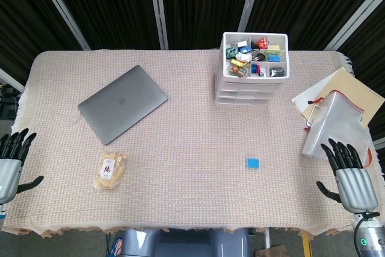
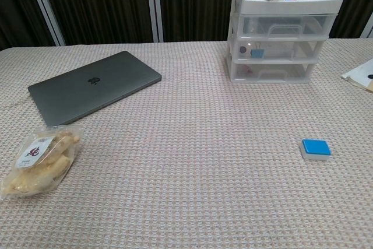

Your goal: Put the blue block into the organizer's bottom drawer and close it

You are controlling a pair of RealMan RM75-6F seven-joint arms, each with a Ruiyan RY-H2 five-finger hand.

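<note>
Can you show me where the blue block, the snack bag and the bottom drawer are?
blue block [image 2: 316,147]: chest view, on its blue top face.
snack bag [image 2: 39,161]: chest view, on the middle of the bag.
bottom drawer [image 2: 271,73]: chest view, on its clear front.
</note>
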